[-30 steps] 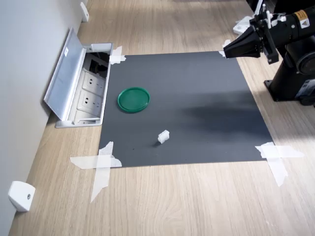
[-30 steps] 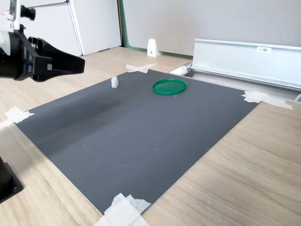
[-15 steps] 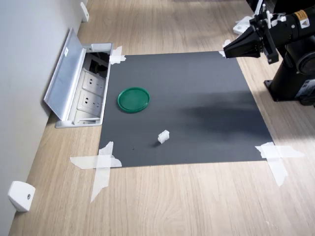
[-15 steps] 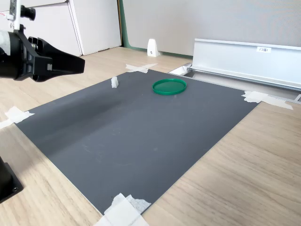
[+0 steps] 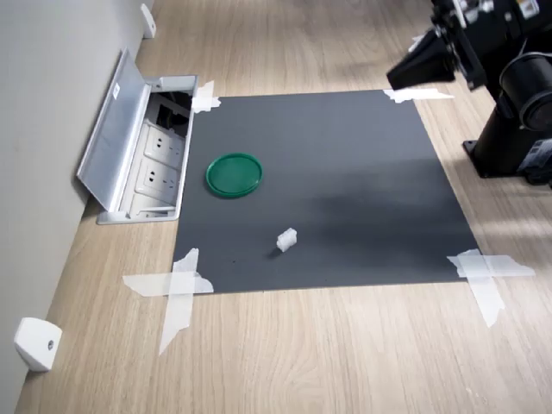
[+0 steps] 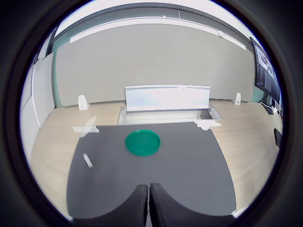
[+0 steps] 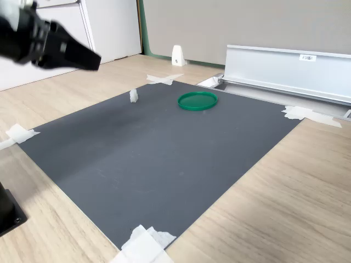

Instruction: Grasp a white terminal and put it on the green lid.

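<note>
Lying bare, green lid [image 5: 234,174], white terminal [image 5: 286,240] apart on mat [image 5: 362,198]

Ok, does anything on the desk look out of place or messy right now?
Nothing looks spilled or broken. The white terminal sits alone on the dark mat, apart from the green lid. The only untidy bits are the crumpled tape strips at the mat's corners and the open socket box beside it.

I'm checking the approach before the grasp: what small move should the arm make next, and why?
Probably swing out over the mat and down toward the white terminal. The end effector hangs high over the dark mat's far corner, shut and holding nothing, well away from the terminal. That piece lies on the mat apart from the green lid, toward the near edge in the first exterior view.
</note>
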Available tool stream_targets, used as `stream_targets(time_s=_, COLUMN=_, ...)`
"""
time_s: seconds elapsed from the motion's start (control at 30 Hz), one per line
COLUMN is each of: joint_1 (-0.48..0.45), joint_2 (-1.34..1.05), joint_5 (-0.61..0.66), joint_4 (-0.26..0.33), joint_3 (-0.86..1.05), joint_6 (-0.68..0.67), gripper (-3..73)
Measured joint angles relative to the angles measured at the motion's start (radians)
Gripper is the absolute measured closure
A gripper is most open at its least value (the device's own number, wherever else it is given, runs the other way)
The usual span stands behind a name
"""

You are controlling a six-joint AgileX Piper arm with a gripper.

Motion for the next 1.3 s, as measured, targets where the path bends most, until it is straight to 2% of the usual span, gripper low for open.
stream_targets(time_s=0.27, joint_1=0.003, joint_2=0.276, joint_5=0.047, joint_4=0.114, joint_3=-0.223, joint_6=-0.001, gripper=70.4)
stream_targets(time_s=0.37, joint_1=0.041, joint_2=0.366, joint_5=0.095, joint_4=0.115, joint_3=-0.301, joint_6=-0.042, gripper=70.4)
stream_targets(time_s=0.7, joint_1=0.238, joint_2=0.636, joint_5=0.342, joint_4=0.100, joint_3=-0.596, joint_6=-0.366, gripper=70.4)
stream_targets(time_s=0.93, joint_1=0.299, joint_2=0.806, joint_5=0.483, joint_4=0.096, joint_3=-0.768, joint_6=-0.431, gripper=68.7)
stream_targets(time_s=1.03, joint_1=0.301, joint_2=0.874, joint_5=0.515, joint_4=0.090, joint_3=-0.806, joint_6=-0.485, gripper=63.1)
stream_targets(time_s=1.1, joint_1=0.301, joint_2=0.912, joint_5=0.526, joint_4=0.079, joint_3=-0.820, joint_6=-0.515, gripper=56.1)
stream_targets(time_s=1.3, joint_1=0.303, joint_2=0.997, joint_5=0.531, joint_4=0.070, joint_3=-0.853, joint_6=-0.530, gripper=25.0)
